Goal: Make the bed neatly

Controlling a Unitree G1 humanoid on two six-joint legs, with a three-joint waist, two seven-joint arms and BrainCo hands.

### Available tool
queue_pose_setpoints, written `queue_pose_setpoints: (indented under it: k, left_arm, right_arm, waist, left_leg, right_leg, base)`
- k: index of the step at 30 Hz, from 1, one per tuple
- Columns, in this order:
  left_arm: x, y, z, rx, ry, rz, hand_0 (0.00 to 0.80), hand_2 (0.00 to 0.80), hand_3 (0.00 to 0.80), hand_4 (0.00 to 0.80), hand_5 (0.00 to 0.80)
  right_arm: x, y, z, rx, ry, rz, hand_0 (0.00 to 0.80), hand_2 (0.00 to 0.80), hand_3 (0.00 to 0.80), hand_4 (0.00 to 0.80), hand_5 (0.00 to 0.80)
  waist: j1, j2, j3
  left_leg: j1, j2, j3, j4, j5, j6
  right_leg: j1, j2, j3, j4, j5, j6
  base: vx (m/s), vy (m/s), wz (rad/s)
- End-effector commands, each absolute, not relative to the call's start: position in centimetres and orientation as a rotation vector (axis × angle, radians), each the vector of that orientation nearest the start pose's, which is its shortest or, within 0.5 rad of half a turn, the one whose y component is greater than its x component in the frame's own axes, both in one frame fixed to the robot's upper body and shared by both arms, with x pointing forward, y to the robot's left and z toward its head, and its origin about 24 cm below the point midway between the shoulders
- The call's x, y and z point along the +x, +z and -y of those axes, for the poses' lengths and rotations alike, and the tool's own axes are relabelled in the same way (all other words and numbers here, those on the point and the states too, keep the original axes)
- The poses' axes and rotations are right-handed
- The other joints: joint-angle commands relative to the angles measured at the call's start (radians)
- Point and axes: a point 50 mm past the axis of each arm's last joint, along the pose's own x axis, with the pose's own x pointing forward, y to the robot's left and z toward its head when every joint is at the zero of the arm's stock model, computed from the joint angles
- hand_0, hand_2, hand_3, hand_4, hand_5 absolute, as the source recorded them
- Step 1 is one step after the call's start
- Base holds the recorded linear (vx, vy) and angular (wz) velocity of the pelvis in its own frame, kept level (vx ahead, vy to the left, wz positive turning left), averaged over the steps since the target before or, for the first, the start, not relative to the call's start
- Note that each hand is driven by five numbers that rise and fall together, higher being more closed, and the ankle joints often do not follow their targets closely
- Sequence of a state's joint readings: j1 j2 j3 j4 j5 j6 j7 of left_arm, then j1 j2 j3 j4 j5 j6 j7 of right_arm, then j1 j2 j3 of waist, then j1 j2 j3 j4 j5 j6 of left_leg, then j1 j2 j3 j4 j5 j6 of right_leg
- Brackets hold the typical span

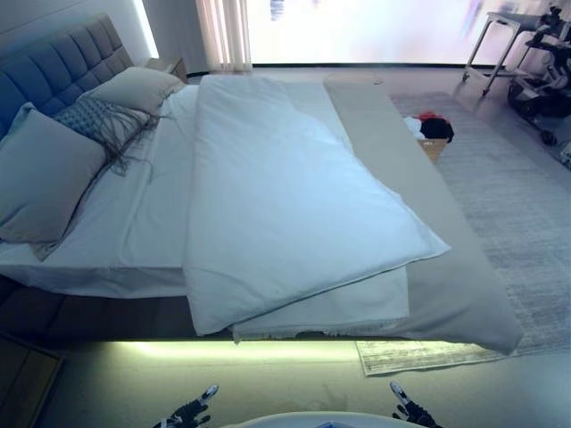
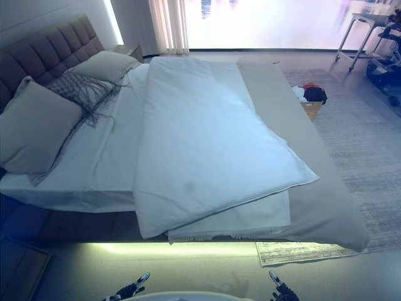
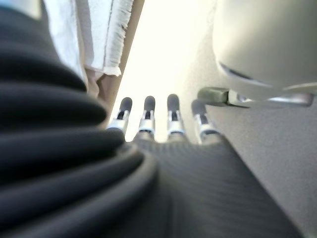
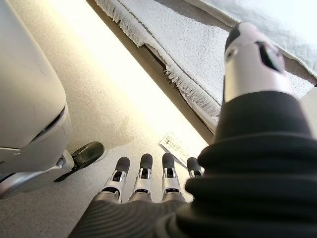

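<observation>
A white duvet lies folded lengthwise down the middle of the bed, its near corner hanging over the bed's near side. A beige bedspread lies under it along the foot end. The white sheet shows bare toward the headboard. Three pillows rest against the grey headboard. My left hand and right hand hang well above the floor, short of the bed, fingers straight and empty. The wrist views show the left hand and the right hand open over the floor.
A basket of clothes stands on the grey rug past the foot of the bed. A metal table stands at the far right. A nightstand is by the headboard. A lit strip runs under the bed.
</observation>
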State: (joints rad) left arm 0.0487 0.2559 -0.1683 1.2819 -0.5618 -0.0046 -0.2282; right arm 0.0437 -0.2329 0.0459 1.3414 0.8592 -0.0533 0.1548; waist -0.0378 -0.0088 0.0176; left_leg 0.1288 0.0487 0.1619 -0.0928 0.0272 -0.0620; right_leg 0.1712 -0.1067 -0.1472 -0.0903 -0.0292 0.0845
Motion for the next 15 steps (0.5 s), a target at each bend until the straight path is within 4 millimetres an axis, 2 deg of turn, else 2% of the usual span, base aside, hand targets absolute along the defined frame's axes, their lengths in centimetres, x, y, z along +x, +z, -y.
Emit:
queue_pose_setpoints:
  k: [1, 15]
  left_arm:
    - [6.96, -16.83, -22.09, -0.309, 0.18, -1.263, 0.0, 0.0, 0.0, 0.0, 0.0]
    - [6.59, -16.94, -21.92, -0.336, 0.195, -1.284, 0.0, 0.0, 0.0, 0.0, 0.0]
  right_arm:
    - [7.47, -16.46, 23.84, 0.592, -0.577, -1.089, 0.0, 0.0, 0.0, 0.0, 0.0]
    - [7.72, -16.47, 23.71, 0.59, -0.57, -1.097, 0.0, 0.0, 0.0, 0.0, 0.0]
  waist:
    - [0.02, 0.016, 0.014]
    - [0.017, 0.023, 0.011]
  left_leg:
    - [0.043, -0.016, 0.004, 0.006, -0.096, 0.025]
    - [0.049, -0.015, 0.009, 0.006, -0.097, 0.025]
  right_leg:
    - [-0.019, 0.012, -0.026, 0.003, 0.042, 0.039]
    - [-0.018, 0.012, -0.024, 0.003, 0.041, 0.037]
  base:
    - [0.0, 0.0, 0.0]
    - [0.0, 0.0, 0.0]
